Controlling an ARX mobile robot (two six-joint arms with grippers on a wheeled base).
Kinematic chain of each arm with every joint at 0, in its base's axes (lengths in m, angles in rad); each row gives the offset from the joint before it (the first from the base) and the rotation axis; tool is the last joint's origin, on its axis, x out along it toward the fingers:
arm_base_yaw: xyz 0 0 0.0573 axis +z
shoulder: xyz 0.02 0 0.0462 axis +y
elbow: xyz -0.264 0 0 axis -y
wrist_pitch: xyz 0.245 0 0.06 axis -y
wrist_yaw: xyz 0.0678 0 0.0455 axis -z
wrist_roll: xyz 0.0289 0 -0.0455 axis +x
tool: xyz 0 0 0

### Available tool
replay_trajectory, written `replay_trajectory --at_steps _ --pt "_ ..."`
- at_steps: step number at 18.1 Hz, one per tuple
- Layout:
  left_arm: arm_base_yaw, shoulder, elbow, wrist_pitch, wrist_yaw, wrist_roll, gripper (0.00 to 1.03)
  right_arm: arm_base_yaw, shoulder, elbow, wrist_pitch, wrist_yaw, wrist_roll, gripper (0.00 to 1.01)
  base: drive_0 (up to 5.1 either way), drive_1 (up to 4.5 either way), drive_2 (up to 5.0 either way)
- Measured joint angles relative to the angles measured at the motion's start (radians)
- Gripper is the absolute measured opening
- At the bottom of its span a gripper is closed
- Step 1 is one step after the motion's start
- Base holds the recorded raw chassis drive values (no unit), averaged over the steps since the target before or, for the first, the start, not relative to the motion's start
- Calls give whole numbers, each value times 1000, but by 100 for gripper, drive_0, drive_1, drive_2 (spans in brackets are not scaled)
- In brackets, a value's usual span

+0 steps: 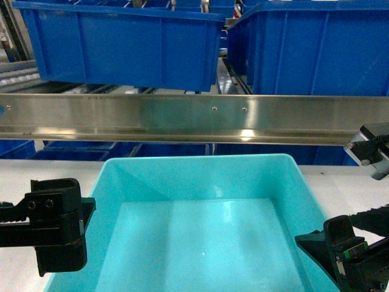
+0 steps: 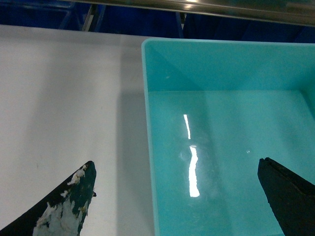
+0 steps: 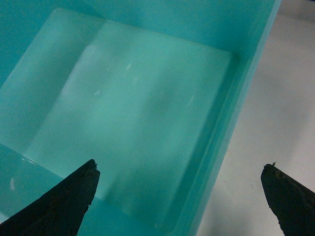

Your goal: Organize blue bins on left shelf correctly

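The turquoise tub (image 1: pixel 200 237) sits on the white table (image 1: pixel 48 170), nearest the camera and right in front of the shelf. It is empty, its smooth floor catching streaks of light.

The left gripper (image 2: pixel 177 196) hangs at the tub's left wall with its jaws spread wide. One finger (image 2: pixel 66 209), its tip scuffed with pale marks, is over the table outside the wall; the other is over the tub's floor inside. The wall runs between them, and neither finger visibly touches it.

The right gripper (image 3: pixel 179 196) stands the same way at the tub's right wall: jaws wide apart, one dark finger (image 3: pixel 61 201) above the tub's inside, the other above the table outside, the rim between them ungripped.

Beyond the tub, the shelf's (image 1: pixel 194 118) shiny steel rail crosses the whole head view, above the tub's far rim. Under it, more dark blue shows in shadow. On the tier above the rail stand two dark blue bins (image 1: pixel 127 48), side by side with a narrow gap between them, the left one tilted slightly.
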Motion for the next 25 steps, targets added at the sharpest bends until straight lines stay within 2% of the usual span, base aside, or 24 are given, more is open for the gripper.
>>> replay_trajectory --at_steps 4,6,8,9,10,12,15,17,20,21,25 --pt "0 0 0 0 0 10 98 0 0 0 1 0 -3 98 0 0 0" --pt "0 0 0 0 0 10 98 68 33 17 29 96 17 98 0 0 0" --pt "-2 0 0 0 5 10 98 143 143 66 43 191 53 98 0 0 0" --pt "12 2 0 3 21 15 98 145 183 79 48 208 62 98 0 0 0" --pt "44 16 0 10 56 25 98 140 224 103 58 252 71 98 0 0 0" --pt "68 20 0 15 75 43 98 103 268 144 81 307 80 98 0 0 0" --pt "69 20 0 14 79 45 98 54 268 160 64 303 79 98 0 0 0" --pt "68 20 0 14 79 45 98 46 269 161 52 283 79 98 0 0 0" --pt "69 20 0 14 79 45 98 55 267 160 15 252 82 98 0 0 0" --pt "69 20 0 14 79 45 98 83 256 142 -2 238 84 98 0 0 0" --pt "68 22 0 22 80 45 98 90 254 126 29 238 80 98 0 0 0"
